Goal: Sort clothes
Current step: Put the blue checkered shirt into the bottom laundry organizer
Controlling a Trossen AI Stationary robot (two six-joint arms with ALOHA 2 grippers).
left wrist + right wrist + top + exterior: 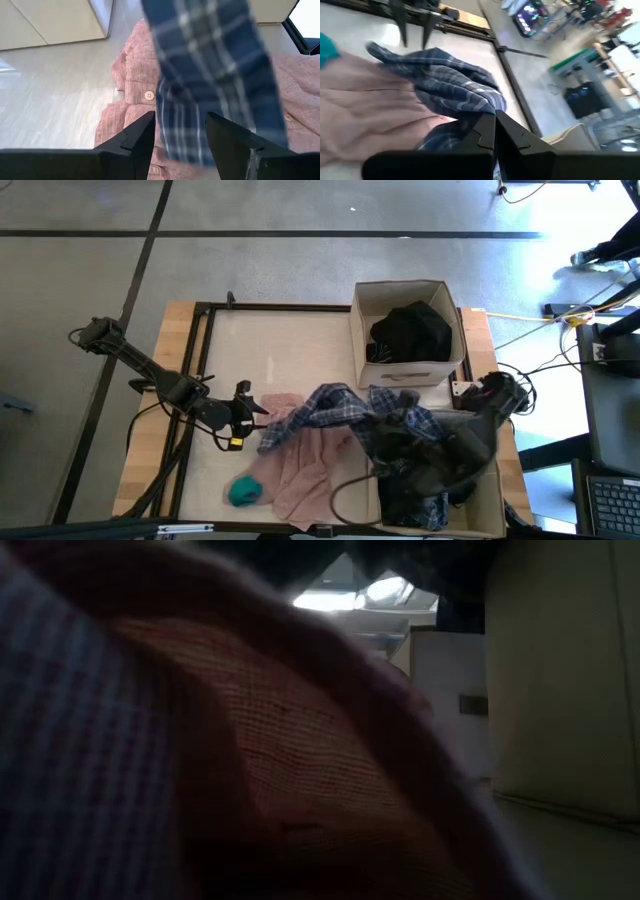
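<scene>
Table (290, 340), plaid shirt (335, 408) pinched in right end effector (495, 131)

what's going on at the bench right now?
Clothes sorting, mid-pick. The right gripper is shut on the blue-white plaid shirt, which is stretched above the large pink button shirt spread on the table. The left gripper is open, with a hanging part of the plaid shirt just beyond its fingers. A small teal fabric piece lies beside the pink shirt, and a black garment already sits in the beige cardboard box.

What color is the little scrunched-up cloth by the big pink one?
Teal; the high view shows it best.
</scene>
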